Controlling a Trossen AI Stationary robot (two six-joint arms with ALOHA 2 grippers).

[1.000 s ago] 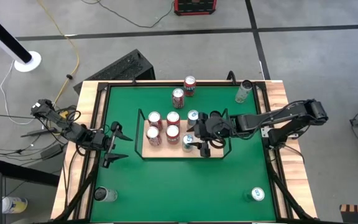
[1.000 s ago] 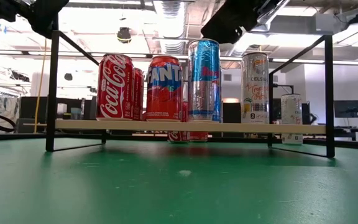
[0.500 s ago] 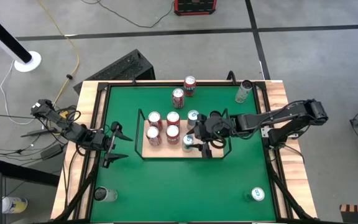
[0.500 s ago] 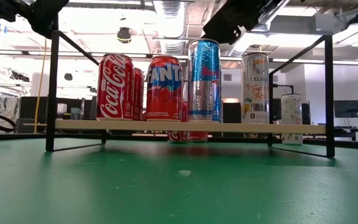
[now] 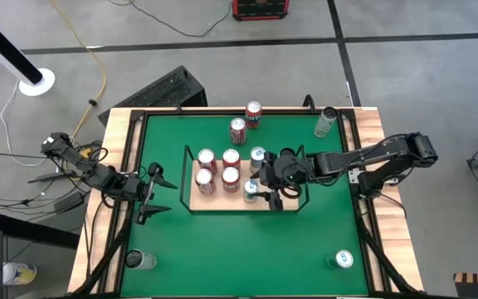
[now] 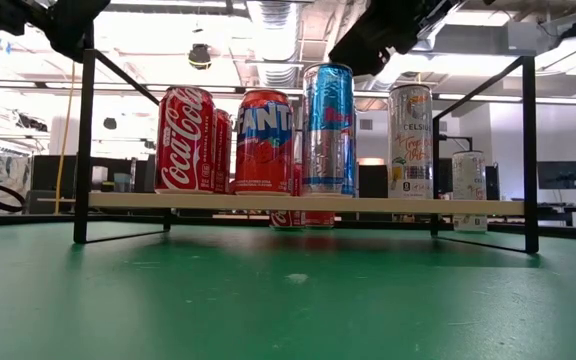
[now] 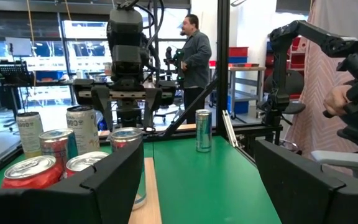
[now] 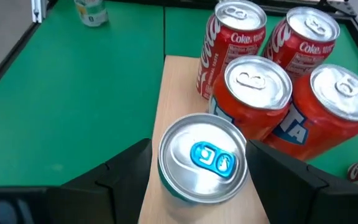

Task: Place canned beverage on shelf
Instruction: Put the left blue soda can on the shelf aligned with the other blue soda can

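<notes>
Standing on the shelf (image 5: 222, 203): blue slim can (image 8: 202, 160), rigid, smooth, likely slippery; grasp mid-wall. Right gripper (image 8: 199, 180) straddles it, released. Left gripper (image 5: 153, 193) open, idle left.

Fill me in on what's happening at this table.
The right gripper hangs open over a blue-tabbed can standing on the shelf beside four red cans, its fingers on either side, not closed. The left gripper waits open near the table's left edge. More cans stand loose on the table.
</notes>
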